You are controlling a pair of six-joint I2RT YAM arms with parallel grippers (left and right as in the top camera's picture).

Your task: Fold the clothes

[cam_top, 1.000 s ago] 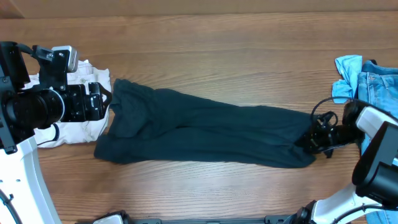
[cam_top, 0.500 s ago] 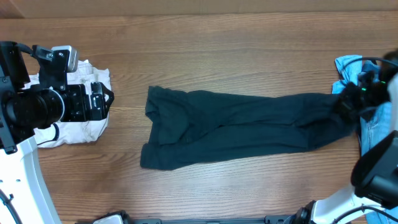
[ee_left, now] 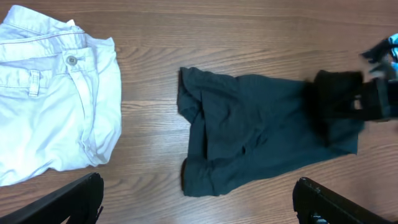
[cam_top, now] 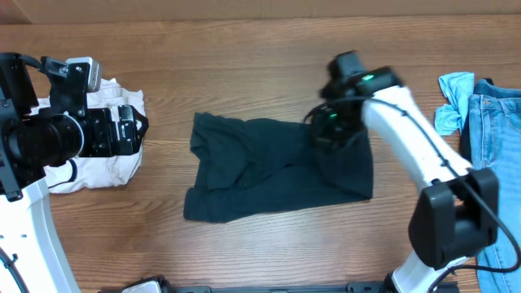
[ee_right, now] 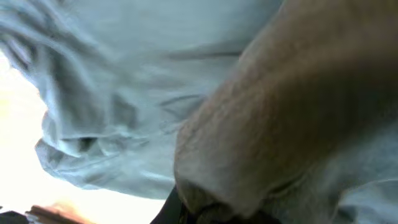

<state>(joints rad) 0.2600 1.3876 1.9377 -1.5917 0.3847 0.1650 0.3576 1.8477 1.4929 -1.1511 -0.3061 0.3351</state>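
The dark navy T-shirt (cam_top: 260, 167) lies bunched in the middle of the table, its right part doubled back leftward over itself. No letters show. My right gripper (cam_top: 326, 134) is over the shirt's middle, shut on a fold of its cloth; the right wrist view is filled with blurred shirt fabric (ee_right: 124, 93). The shirt also shows in the left wrist view (ee_left: 261, 134). My left gripper (ee_left: 199, 202) is open and empty, held above the table at the left near the shorts, its two fingers at the bottom corners of the left wrist view.
Cream-white shorts (cam_top: 98, 150) lie at the table's left, also in the left wrist view (ee_left: 50, 93). Blue denim jeans (cam_top: 488, 114) lie at the right edge. The right arm (cam_top: 415, 150) reaches across the shirt's right side.
My right gripper pulled the shirt's right end rightward, dragging the shirt away from the shorts, then carried that end up and back left over the shirt's middle. The left arm has not moved.
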